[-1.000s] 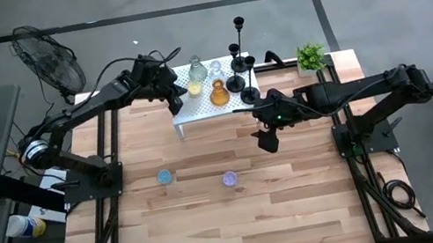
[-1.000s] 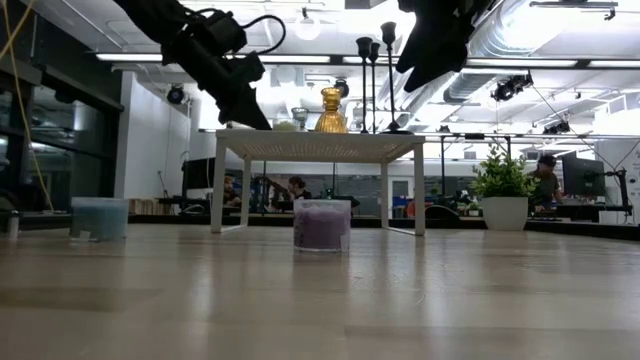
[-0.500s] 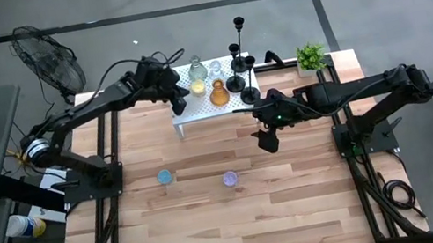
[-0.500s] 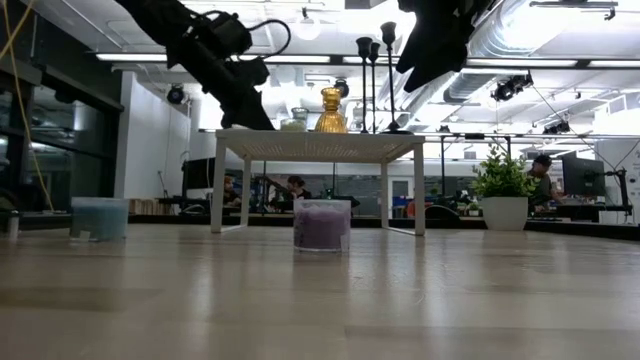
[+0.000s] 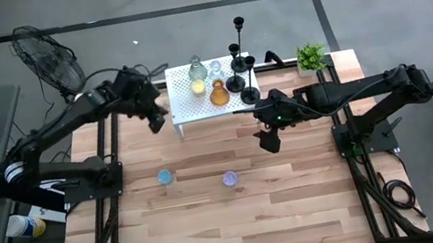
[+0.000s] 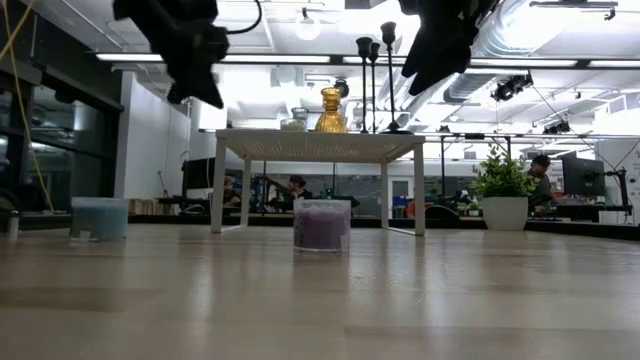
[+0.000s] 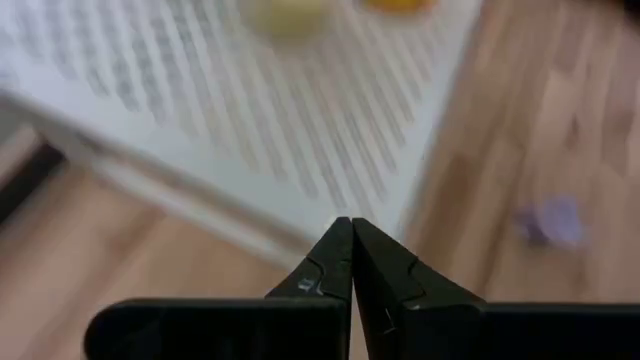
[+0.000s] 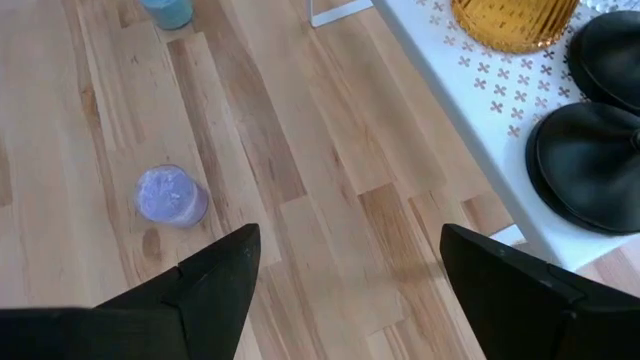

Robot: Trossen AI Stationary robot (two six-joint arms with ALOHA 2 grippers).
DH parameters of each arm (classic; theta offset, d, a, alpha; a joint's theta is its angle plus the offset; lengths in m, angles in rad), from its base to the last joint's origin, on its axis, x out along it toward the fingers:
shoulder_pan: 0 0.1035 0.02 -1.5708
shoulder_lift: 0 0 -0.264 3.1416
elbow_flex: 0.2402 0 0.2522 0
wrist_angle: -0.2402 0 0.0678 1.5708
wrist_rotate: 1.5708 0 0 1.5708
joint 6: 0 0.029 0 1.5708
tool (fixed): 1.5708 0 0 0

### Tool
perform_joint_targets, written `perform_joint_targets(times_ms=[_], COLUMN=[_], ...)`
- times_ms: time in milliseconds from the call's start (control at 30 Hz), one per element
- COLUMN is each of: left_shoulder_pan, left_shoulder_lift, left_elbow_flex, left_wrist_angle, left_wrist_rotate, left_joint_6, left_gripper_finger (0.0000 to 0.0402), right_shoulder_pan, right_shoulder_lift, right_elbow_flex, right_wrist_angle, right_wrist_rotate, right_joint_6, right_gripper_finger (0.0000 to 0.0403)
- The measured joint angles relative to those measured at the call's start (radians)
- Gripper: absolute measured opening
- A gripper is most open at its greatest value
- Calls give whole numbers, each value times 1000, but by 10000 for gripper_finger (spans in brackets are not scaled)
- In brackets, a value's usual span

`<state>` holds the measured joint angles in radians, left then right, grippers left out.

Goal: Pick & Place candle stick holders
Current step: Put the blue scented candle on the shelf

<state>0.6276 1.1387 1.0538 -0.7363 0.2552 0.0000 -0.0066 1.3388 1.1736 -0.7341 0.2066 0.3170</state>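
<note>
Seen from overhead, a standing fan [image 5: 49, 57] sits just off the far left corner of the wooden table [image 5: 242, 215]. The left gripper [image 5: 156, 119] hangs above the boards just beside the left edge of the white perforated stand [image 5: 183, 96], its jaws clenched tight on nothing; the wrist camera shows the two fingertips [image 7: 350, 245] pressed together over that edge. In front of it, a blue glass holder [image 5: 164, 177] and a purple glass holder [image 5: 229, 178] stand apart from each other on open wood, with the whole near half of the table bare around them.

On the stand, a small yellow holder [image 5: 195, 89], two clear glass vessels [image 5: 197, 70] and an amber ribbed holder [image 5: 219, 95] occupy the middle, while three black candlesticks [image 5: 235, 64] crowd its right end, their round bases [image 8: 592, 165] close to the right-hand rim.

The right gripper [image 5: 266, 140] hovers in front of the stand's right corner, jaws spread wide and released, holding nothing; clear boards lie beneath it. A green potted plant [image 5: 310, 57] marks the far right corner of the table. At table height, people show dimly in the room beyond.
</note>
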Motion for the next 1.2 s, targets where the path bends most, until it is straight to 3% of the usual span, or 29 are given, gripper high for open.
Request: perform_joint_targets(times_ms=[133, 267, 600, 800, 967, 1200], left_shoulder_pan=[-59, -134, -354, -572, -686, -803], left_shoulder_lift=[-62, -131, -480, -626, -634, -487], left_elbow_flex=[-2, -18, -369, -413, -419, -453], left_wrist_angle=[-120, -118, 34, 26, 23, 125], left_wrist_rotate=[-68, -180, -300, -503, -544, -519], left_joint_6=[-34, -106, -490, -592, -610, -586], left_gripper_finger=[0, 0, 0, 0, 0, 0], right_shoulder_pan=[0, 0, 0, 0, 0, 0], right_shoulder_lift=[0, 0, 0, 0, 0, 0], right_elbow_flex=[0, 0, 0, 0, 0, 0], right_wrist_angle=[-8, -26, -70, -102, -102, -101], right_wrist_rotate=[-2, -7, -75, -76, -76, -75], right_joint_6=[1, 1, -4, -13, -33, -50], right_gripper_finger=[302, 302, 302, 302, 302, 302])
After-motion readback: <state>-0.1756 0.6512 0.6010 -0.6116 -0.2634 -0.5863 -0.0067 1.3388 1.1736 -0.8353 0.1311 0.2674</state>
